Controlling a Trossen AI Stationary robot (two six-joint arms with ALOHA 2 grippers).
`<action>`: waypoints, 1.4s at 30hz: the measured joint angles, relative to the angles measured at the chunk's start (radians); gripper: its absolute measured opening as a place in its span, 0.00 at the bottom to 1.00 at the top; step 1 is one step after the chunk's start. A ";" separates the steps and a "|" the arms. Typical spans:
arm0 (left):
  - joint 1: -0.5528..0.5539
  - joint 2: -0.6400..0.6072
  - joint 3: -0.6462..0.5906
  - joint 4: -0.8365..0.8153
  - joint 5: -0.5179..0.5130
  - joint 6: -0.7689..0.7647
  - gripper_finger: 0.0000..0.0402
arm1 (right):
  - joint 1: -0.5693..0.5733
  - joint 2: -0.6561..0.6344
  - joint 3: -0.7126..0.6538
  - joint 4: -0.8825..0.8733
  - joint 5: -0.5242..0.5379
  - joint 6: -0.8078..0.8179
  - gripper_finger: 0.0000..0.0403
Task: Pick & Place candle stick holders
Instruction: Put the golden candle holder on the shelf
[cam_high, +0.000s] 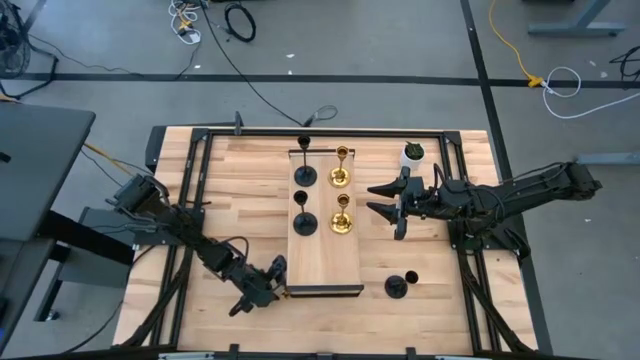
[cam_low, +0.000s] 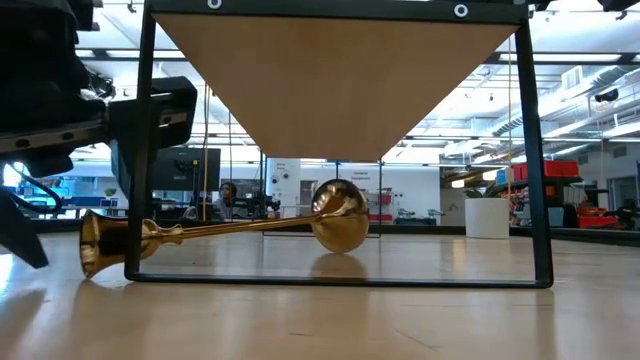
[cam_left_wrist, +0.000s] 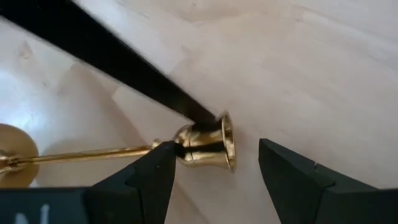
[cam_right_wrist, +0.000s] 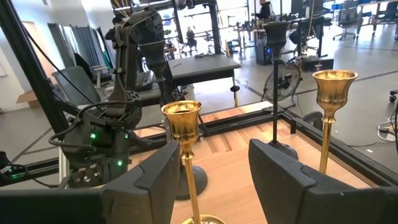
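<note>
While lying on its side at the board's near end, the fallen gold holder (cam_left_wrist: 199, 146) is waiting, cup between the left gripper (cam_left_wrist: 214, 180)'s parted fingers.
Rigid, slick, roll-prone metal: pinching the cup's neck looks surest; farther off, the right gripper (cam_high: 385, 201) is hovering open beside the board (cam_high: 325, 265).

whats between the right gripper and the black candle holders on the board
In the high view, two upright gold candle holders stand between the right gripper and the black candle holders on the wooden board.
</note>
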 joint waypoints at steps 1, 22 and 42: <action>0.001 0.000 0.001 0.002 0.005 -0.003 0.58 | 0.000 0.000 0.000 0.000 0.000 0.000 0.48; 0.042 0.081 0.003 0.111 0.011 -0.106 0.51 | 0.000 0.000 0.000 0.000 0.000 0.000 0.48; 0.042 0.084 -0.002 0.088 -0.055 -0.216 0.01 | 0.000 0.002 0.000 -0.001 -0.001 -0.001 0.48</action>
